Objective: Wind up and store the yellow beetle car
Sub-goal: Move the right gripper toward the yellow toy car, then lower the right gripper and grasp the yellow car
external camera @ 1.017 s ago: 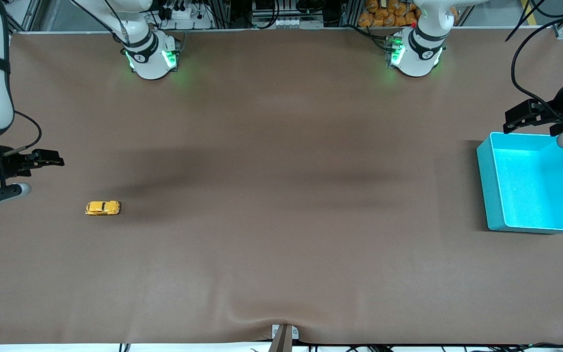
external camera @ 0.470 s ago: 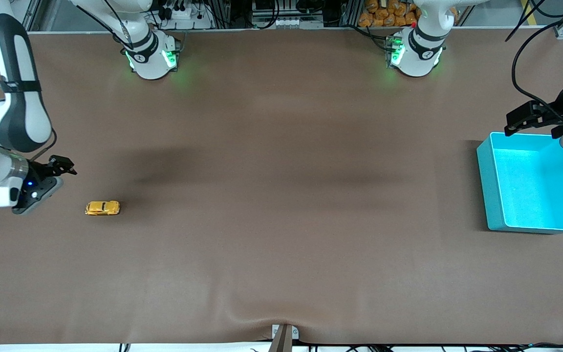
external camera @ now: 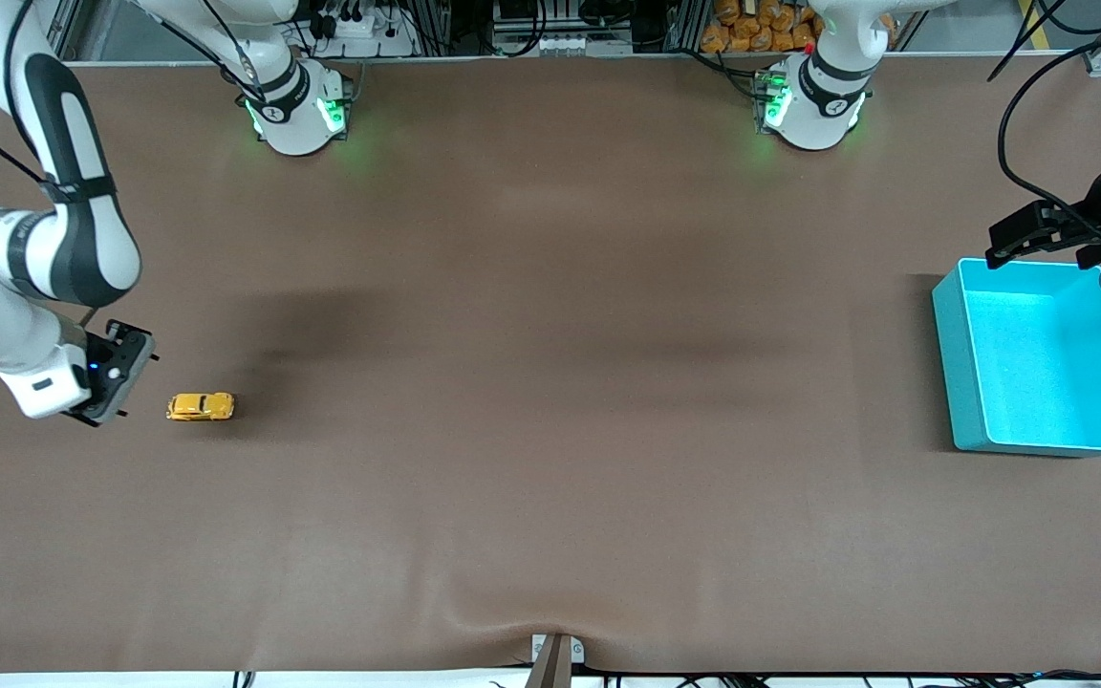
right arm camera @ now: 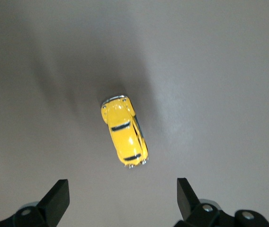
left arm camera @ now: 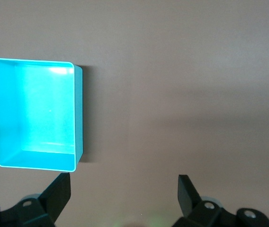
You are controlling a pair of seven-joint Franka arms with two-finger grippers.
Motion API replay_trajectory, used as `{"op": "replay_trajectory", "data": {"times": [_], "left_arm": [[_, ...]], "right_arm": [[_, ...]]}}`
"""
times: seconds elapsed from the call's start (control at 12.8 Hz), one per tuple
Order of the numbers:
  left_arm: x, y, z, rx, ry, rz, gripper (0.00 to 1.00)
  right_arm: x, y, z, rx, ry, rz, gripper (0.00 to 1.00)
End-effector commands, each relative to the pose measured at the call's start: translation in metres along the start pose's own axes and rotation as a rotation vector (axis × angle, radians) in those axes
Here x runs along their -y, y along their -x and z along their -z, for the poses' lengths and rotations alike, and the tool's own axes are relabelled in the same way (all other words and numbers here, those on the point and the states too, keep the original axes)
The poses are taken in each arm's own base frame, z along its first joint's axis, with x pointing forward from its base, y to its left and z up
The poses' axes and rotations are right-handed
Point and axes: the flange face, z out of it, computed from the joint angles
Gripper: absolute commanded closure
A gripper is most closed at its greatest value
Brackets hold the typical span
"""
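Observation:
The yellow beetle car (external camera: 200, 406) stands on its wheels on the brown table mat, toward the right arm's end. In the right wrist view the car (right arm camera: 124, 131) lies just ahead of the open jaws, not between them. My right gripper (external camera: 122, 380) hangs over the mat beside the car, pointing down, open and empty (right arm camera: 122, 198). The cyan bin (external camera: 957, 363) sits at the left arm's end of the table and nothing shows in it. My left gripper (external camera: 1071, 256) waits over the mat by the bin's edge, open and empty (left arm camera: 123, 194).
Both arm bases (external camera: 297, 110) (external camera: 813, 105) stand along the table's back edge. A small metal bracket (external camera: 555, 655) sits at the front edge, where the mat wrinkles. The bin's wall (left arm camera: 79, 113) stands far below my left gripper's black finger.
My right arm has swung in from the table's end toward the car, and its hand has turned to point down. The car, the bin and the left arm have stayed put.

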Motion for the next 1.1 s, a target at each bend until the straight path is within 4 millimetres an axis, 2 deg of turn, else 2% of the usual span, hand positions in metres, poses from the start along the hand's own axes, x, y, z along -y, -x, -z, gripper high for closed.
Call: {"op": "replay_trajectory", "data": {"times": [0.0, 0.39, 0.63, 0.86, 1.02], "left_arm": [[-0.001, 0.004, 0.006, -0.019, 0.005, -0.003, 0.00], [-0.001, 0.004, 0.005, -0.018, 0.006, 0.013, 0.00], [-0.001, 0.003, 0.005, -0.016, 0.007, 0.016, 0.00], [-0.002, 0.003, 0.005, -0.016, 0.012, 0.014, 0.00], [-0.001, 0.003, 0.005, -0.017, 0.012, 0.004, 0.00]], "right_arm": [[-0.001, -0.012, -0.024, 0.034, -0.002, 0.126, 0.00], [-0.007, -0.012, -0.070, 0.035, 0.016, 0.272, 0.00], [0.000, -0.009, -0.094, 0.029, 0.013, 0.273, 0.00], [0.012, -0.008, -0.111, 0.020, 0.035, 0.266, 0.00], [0.014, -0.005, -0.116, 0.020, 0.033, 0.260, 0.00]]}}
